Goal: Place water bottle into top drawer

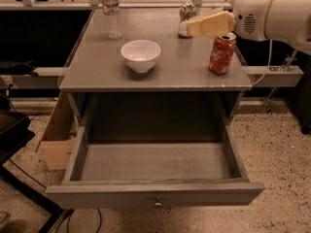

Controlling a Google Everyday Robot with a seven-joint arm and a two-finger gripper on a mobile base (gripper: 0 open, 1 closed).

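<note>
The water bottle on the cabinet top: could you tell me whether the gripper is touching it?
Apart. The camera view shows the water bottle at the back left and the gripper over the back right, with bare cabinet top between them.

The arm (272,13) extends leftward from the right, pincer (197,26) leading.

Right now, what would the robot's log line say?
gripper over table back right | water bottle back left, upright | top drawer open, no bottle inside
</note>
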